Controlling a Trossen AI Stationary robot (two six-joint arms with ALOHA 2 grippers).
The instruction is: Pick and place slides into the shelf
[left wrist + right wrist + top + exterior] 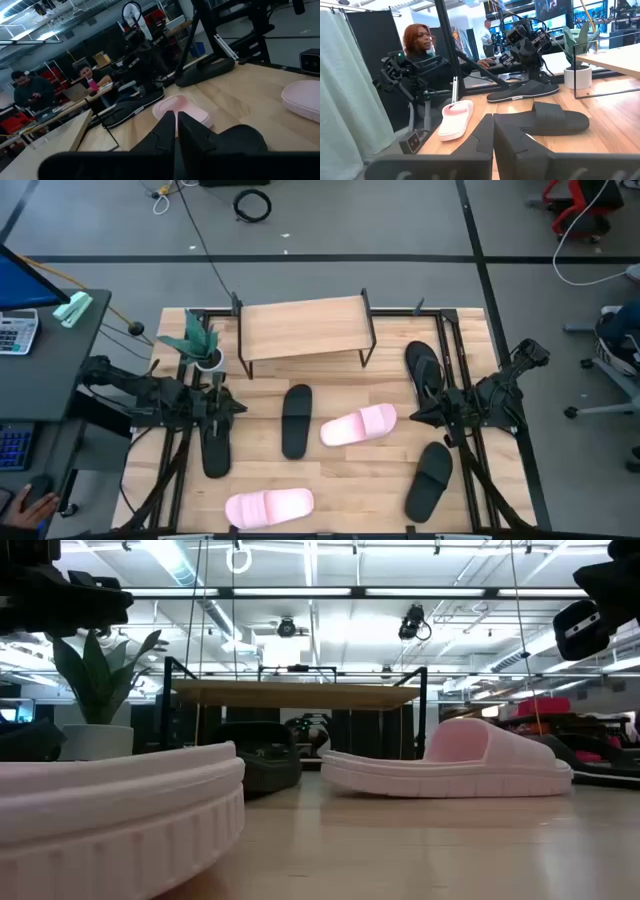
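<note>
The shelf (305, 328) stands at the table's far middle on thin black legs, its light top board bare. Six slides lie flat on their soles on the table. Black ones are at the centre (296, 420), below my left arm (216, 448), at the far right (424, 368) and at the near right (430, 480). One pink slide (358, 425) lies in the middle, the other (269, 506) at the near edge. My left gripper (176, 125) is shut, held above the table's left part (238, 405). My right gripper (493, 122) is shut, held above the right part (415, 417).
A potted plant (200, 345) in a white pot stands just left of the shelf. Black frame bars (465, 350) run along the table's sides. People sit at desks beyond the table (30, 92) (420, 42). Bare wood shows between the shelf and the slides (330, 385).
</note>
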